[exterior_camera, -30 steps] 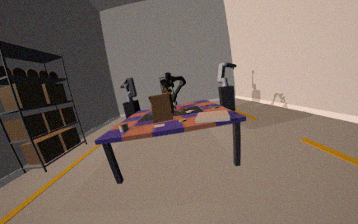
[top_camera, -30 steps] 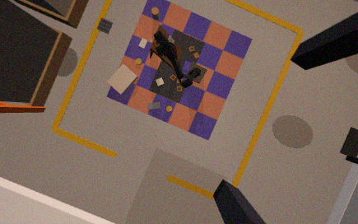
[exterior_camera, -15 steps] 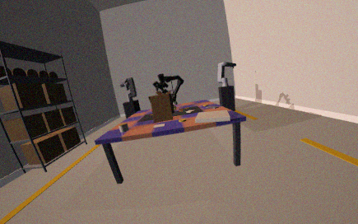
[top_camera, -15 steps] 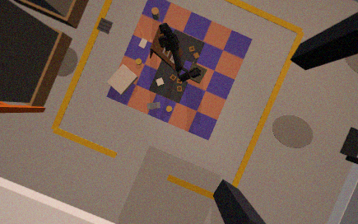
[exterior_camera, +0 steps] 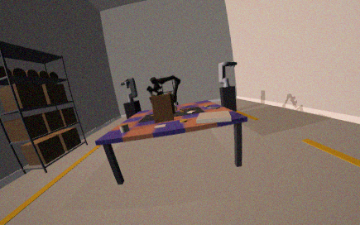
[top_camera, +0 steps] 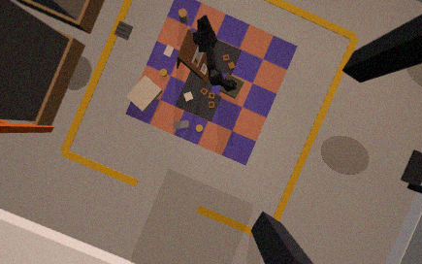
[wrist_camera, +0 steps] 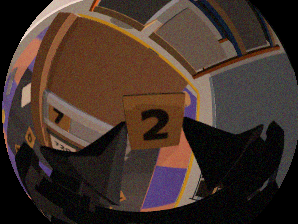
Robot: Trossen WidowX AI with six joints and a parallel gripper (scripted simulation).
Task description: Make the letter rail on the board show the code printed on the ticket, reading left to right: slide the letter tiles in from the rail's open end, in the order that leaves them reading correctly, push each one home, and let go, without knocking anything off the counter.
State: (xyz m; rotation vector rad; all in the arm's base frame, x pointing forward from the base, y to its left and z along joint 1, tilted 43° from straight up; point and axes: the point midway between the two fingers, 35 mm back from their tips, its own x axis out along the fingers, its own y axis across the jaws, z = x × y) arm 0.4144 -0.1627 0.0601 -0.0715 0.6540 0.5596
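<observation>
In your wrist view, going left to right, a loose letter tile [wrist_camera: 30, 136] lies on the dark mat [wrist_camera: 20, 111], well out to the left of the gripper [top_camera: 202, 18] [exterior_camera: 149, 88] [wrist_camera: 154, 123]. Nearer on that side, you see the 7 tile [wrist_camera: 59, 116] in the rail [wrist_camera: 90, 118] of the brown board [top_camera: 186, 46] [exterior_camera: 159, 108] [wrist_camera: 110, 65]; the ticket's code below is too blurred to read fully. Straight ahead, your gripper has the 2 tile [wrist_camera: 154, 123] pinched between its fingers, upright and facing you, apart from the rail.
</observation>
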